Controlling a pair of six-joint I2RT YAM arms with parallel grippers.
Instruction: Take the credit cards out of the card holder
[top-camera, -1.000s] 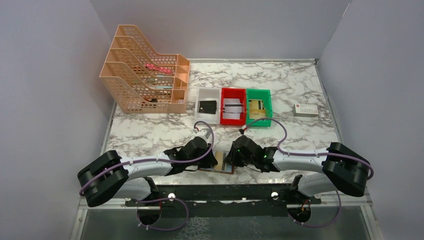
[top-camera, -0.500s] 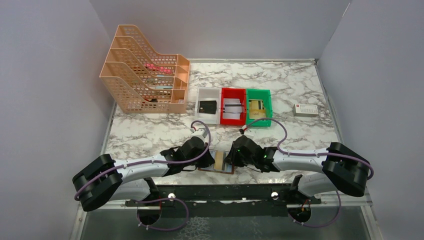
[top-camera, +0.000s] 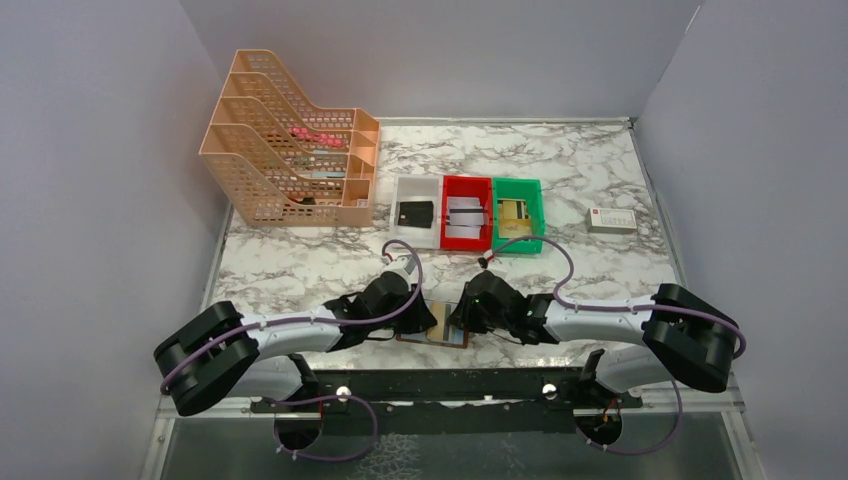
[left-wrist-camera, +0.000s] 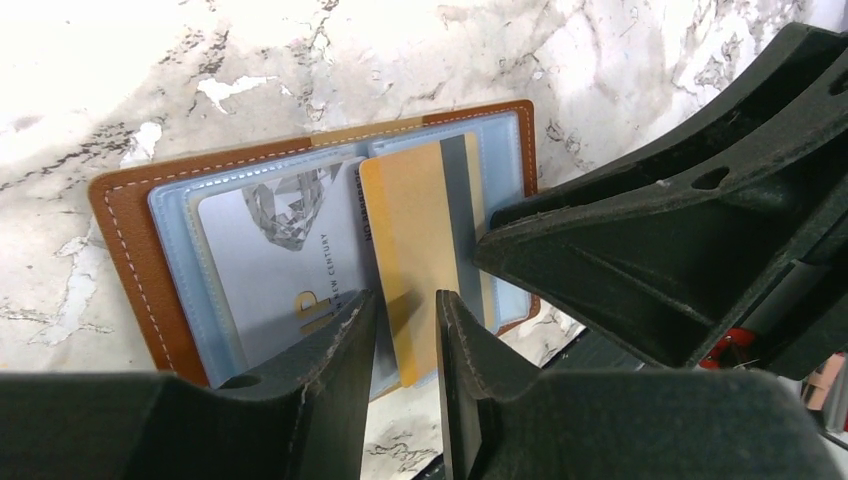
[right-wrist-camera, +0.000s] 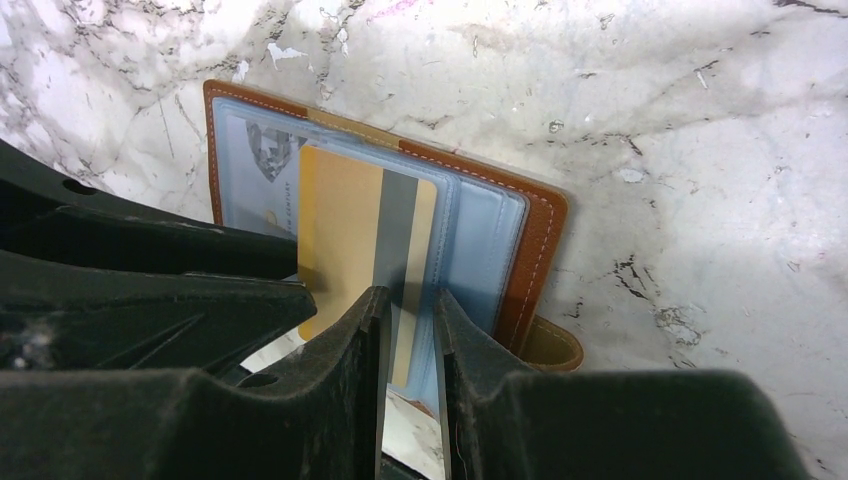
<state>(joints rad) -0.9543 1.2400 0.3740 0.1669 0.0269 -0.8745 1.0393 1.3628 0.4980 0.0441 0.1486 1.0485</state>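
Gold-yellow plastic credit card (left-wrist-camera: 410, 230): stuck half out of its pocket in the flat brown leather card holder (left-wrist-camera: 125, 240). Pointed longways at the left gripper (left-wrist-camera: 405, 300), end between its parted jaws. Right gripper (right-wrist-camera: 408, 295) nearly closed over the pale blue sleeve (right-wrist-camera: 478, 240); grip unclear.

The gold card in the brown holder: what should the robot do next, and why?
Probably close the left gripper on the gold card and pull it free: the card already juts out of its pocket, between that gripper's parted fingers.
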